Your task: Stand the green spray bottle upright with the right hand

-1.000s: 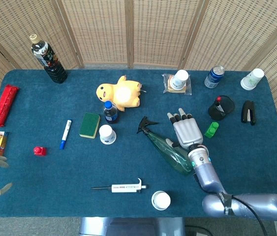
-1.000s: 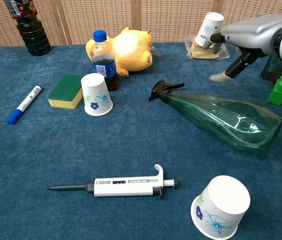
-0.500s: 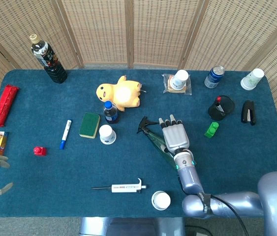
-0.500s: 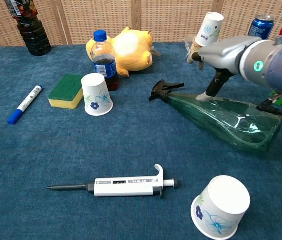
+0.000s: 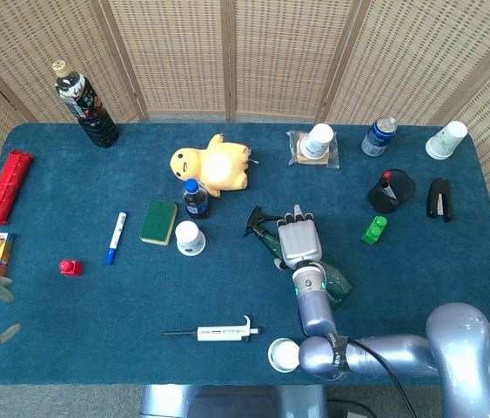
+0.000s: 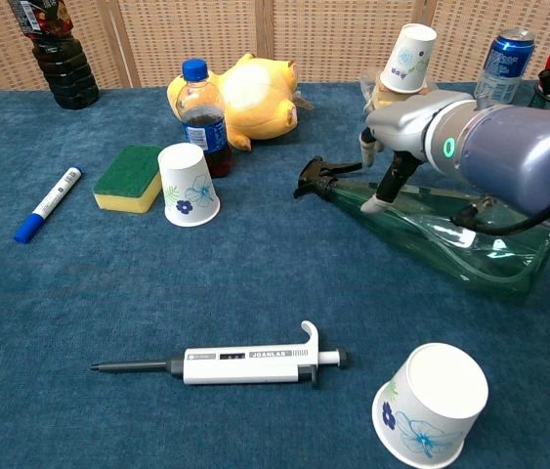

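**Right hand over the bottle's neck**

The green spray bottle [image 6: 450,234] lies on its side, right of centre in the chest view. My right hand [image 5: 298,240] rests flat over its neck, fingers extended, seemingly not grasping anything. I should wrap the body, then pivot the base down slowly.

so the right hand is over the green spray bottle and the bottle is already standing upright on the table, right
Not quite. The right hand is over the green spray bottle, a fingertip on its body near the neck, but the bottle is not upright: it lies on its side on the table, its black trigger head pointing toward the yellow plush toy. The chest view shows this best.
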### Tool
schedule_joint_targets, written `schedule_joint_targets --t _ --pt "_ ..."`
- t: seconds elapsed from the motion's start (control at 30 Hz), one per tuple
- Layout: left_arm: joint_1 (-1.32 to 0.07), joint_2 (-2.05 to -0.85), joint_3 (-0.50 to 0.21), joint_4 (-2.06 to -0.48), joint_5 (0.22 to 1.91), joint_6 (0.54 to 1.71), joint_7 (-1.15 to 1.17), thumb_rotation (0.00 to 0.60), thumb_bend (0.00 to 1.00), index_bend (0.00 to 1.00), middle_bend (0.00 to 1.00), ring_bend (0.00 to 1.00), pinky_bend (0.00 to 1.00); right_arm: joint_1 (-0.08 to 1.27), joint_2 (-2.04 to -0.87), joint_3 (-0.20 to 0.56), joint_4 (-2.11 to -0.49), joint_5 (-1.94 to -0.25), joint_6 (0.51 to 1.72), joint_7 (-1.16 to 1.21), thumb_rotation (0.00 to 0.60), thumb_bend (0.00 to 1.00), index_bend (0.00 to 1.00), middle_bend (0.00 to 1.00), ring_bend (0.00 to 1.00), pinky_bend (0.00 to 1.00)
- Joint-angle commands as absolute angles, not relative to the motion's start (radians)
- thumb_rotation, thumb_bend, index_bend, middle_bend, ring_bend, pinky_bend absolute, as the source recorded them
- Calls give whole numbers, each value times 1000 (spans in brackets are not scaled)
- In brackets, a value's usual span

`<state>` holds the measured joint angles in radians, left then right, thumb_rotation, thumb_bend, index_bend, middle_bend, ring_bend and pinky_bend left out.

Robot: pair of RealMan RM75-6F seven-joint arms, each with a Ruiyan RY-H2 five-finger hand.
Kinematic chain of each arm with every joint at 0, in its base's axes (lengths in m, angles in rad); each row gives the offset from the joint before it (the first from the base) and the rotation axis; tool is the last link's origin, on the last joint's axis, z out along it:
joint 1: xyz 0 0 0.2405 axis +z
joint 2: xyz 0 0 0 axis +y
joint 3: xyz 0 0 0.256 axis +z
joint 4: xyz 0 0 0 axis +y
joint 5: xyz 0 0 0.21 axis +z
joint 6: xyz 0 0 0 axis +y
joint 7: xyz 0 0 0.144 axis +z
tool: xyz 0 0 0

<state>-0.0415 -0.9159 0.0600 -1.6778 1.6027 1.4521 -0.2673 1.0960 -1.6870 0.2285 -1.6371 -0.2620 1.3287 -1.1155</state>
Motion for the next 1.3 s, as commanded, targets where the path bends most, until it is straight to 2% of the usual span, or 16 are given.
schedule_joint_targets --t 0.03,0.7,0.9,1.0,1.13,1.2,1.3 --pt "-44 -920 59 -1669 1601 1449 -274 528 239 429 323 283 160 1101 -1702 238 -1628 -254 1331 -1126 424 278 238 195 35 222" --pt "-51 -943 61 -1590 1586 1434 -344 526 240 427 323 281 141 1139 -1794 307 -1461 -138 1333 -1236 421 278 244 201 28 211" --pt "-57 -950 60 -1575 1587 1429 -354 529 239 427 323 281 149 1126 -1804 306 -1439 -117 1324 -1257 420 279 301 236 44 210" --pt "-57 -953 61 -1572 1590 1431 -357 524 239 427 323 280 160 1125 -1812 312 -1427 -113 1322 -1263 429 276 369 301 101 214" --pt "-53 -954 64 -1568 1588 1432 -360 524 240 427 323 280 161 1122 -1824 319 -1411 -117 1317 -1261 567 276 470 405 222 275" --pt "-51 -953 65 -1565 1586 1434 -363 527 240 427 323 280 161 1119 -1831 321 -1404 -119 1312 -1257 599 277 507 451 277 340" --pt "-49 -953 65 -1562 1587 1440 -367 528 239 427 323 280 161 1115 -1834 331 -1406 -131 1305 -1245 600 278 565 538 385 493"
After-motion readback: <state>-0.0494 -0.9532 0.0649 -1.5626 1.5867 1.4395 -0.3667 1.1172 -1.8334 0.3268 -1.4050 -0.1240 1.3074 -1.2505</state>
